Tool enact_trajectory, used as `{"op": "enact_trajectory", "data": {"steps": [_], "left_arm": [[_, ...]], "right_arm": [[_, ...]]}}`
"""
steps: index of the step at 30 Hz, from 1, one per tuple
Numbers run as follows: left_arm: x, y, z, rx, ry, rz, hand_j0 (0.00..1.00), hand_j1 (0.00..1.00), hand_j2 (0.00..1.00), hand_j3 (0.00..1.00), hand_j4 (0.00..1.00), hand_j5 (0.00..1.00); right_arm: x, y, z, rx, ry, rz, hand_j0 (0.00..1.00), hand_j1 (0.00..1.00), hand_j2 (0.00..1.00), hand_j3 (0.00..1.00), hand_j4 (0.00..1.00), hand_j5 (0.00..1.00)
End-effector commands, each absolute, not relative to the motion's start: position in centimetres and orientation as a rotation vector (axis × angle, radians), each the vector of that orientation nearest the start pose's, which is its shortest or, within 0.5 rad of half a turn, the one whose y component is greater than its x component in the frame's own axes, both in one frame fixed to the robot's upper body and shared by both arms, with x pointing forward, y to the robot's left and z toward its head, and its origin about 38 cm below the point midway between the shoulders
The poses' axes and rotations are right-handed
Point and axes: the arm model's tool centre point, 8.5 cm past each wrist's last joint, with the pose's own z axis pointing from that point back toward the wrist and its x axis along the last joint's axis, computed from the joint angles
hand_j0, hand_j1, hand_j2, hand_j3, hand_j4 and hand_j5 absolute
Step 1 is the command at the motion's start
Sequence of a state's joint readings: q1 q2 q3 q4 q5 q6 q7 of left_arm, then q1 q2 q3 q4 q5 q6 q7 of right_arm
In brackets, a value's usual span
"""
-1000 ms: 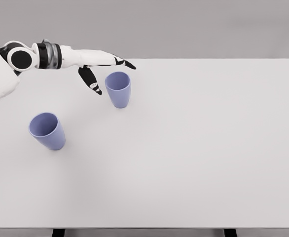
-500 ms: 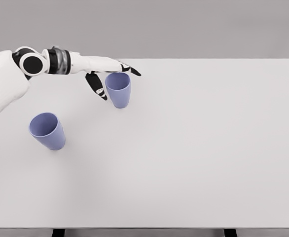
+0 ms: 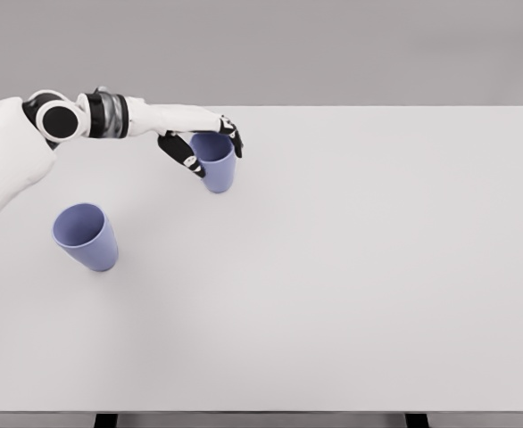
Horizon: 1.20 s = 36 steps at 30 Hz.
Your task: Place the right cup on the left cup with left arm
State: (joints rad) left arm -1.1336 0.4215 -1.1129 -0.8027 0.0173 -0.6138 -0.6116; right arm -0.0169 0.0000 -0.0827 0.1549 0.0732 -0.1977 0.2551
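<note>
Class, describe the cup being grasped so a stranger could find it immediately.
On the white table, look to the back, just left of centre. Of two blue cups, it is the right cup, with the left hand wrapped around its rim; the left cup stands alone.

The left hand [image 3: 203, 138] grips the right cup [image 3: 216, 163]; the left cup [image 3: 86, 236] stands apart.

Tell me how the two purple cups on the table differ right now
The right cup has the left hand wrapped around its rim, thumb on one side and fingers on the other; the left cup stands free, untouched. The right cup sits farther back on the table, the left cup nearer the front and left. Both are the same purple, tapered, open end up.
</note>
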Motion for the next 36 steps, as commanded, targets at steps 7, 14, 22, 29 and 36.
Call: {"op": "enact_trajectory", "data": {"steps": [7,14,22,29,36], "left_arm": [[51.8,21.2,26.0,0.017,-1.516,-1.977,0.51,0.51,0.51,0.51,0.51,0.51],[47.7,25.7,30.5,0.017,-1.597,-1.977,0.51,0.51,0.51,0.51,0.51,0.51],[43.2,29.8,33.8,0.029,-1.62,-1.972,0.51,0.51,0.51,0.51,0.51,0.51],[39.7,33.9,36.2,0.109,-1.574,-1.972,0.51,0.51,0.51,0.51,0.51,0.51],[37.7,36.3,37.0,0.173,-1.514,-1.976,0.51,0.51,0.51,0.51,0.51,0.51]], "right_arm": [[-2.2,-24.5,-25.6,0.179,-0.061,0.0,1.0,1.0,1.0,1.0,1.0,1.0],[-2.2,-24.5,-25.6,0.18,-0.061,0.0,1.0,1.0,1.0,1.0,1.0,1.0],[-2.2,-24.5,-25.6,0.179,-0.061,0.0,1.0,1.0,1.0,1.0,1.0,1.0],[-2.2,-24.5,-25.6,0.18,-0.061,0.0,1.0,1.0,1.0,1.0,1.0,1.0],[-2.2,-24.5,-25.6,0.179,-0.061,0.0,1.0,1.0,1.0,1.0,1.0,1.0]]}}
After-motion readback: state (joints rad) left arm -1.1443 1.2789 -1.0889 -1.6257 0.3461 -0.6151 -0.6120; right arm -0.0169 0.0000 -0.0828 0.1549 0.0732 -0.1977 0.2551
